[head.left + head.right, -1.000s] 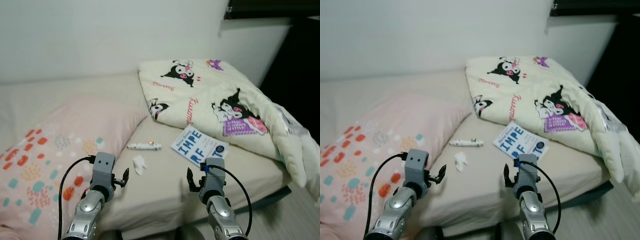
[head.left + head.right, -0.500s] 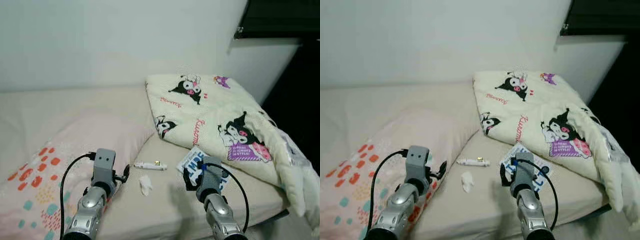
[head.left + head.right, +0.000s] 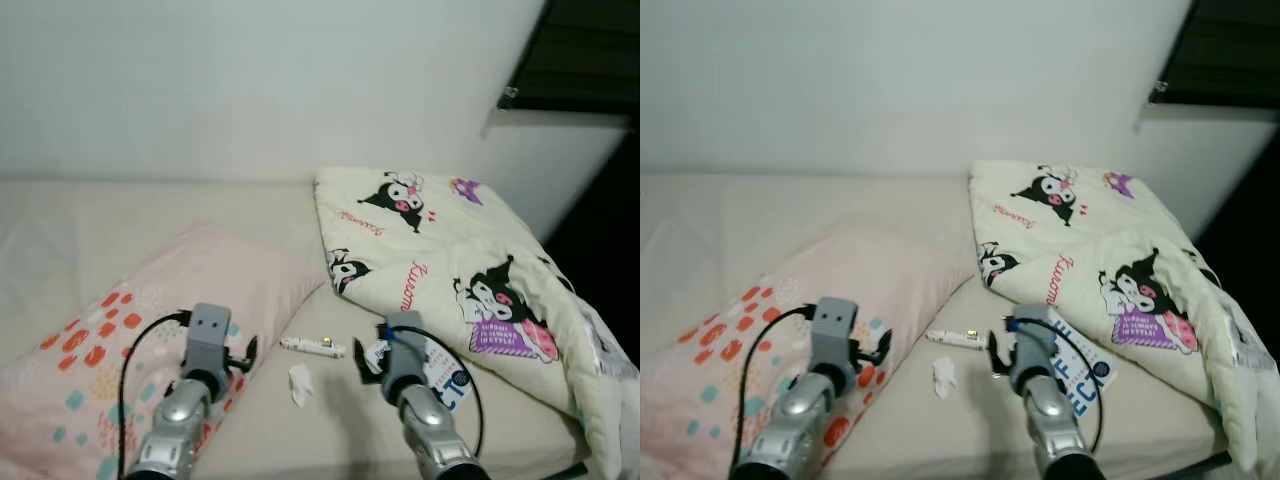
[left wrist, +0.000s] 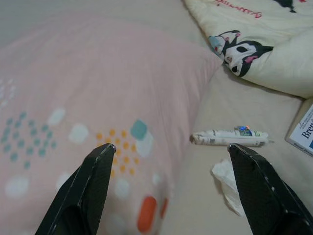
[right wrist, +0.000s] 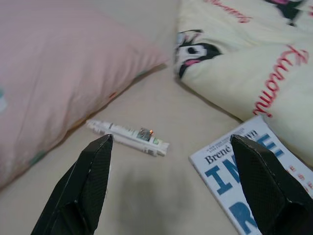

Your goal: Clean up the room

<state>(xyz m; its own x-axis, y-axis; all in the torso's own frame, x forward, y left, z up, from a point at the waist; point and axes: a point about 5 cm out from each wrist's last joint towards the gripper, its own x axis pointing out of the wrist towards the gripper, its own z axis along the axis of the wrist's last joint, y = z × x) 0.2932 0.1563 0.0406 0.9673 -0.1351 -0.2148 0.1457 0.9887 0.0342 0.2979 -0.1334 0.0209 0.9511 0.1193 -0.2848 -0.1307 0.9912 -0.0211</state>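
A white tube [image 3: 313, 346] is lying flat on the beige bed [image 3: 330, 430], in the strip of bare sheet between the pink pillow [image 3: 150, 320] and the folded cartoon-print blanket [image 3: 450, 260]. Its long axis is running roughly across the bed, one end pointing toward the pillow's corner and the other toward a blue-and-white book [image 3: 440, 365]. A crumpled white tissue [image 3: 299, 384] is sitting just beside the tube, on the side nearer the robot, apart from it.

The left gripper [image 4: 171, 149] is hovering over the pillow's near corner with its fingers spread wide and nothing between them. The right gripper [image 5: 171, 139] is hanging above the sheet between tube and book, its fingers likewise parted and empty, and it is casting a soft shadow on the sheet near the tube.

The book is lying with its far edge at the blanket's folded rim. The pillow's edge is bulging close to one tube end, so open sheet is lying mostly on the side toward the robot and around the tissue. The blanket is spilling over the bed's right edge
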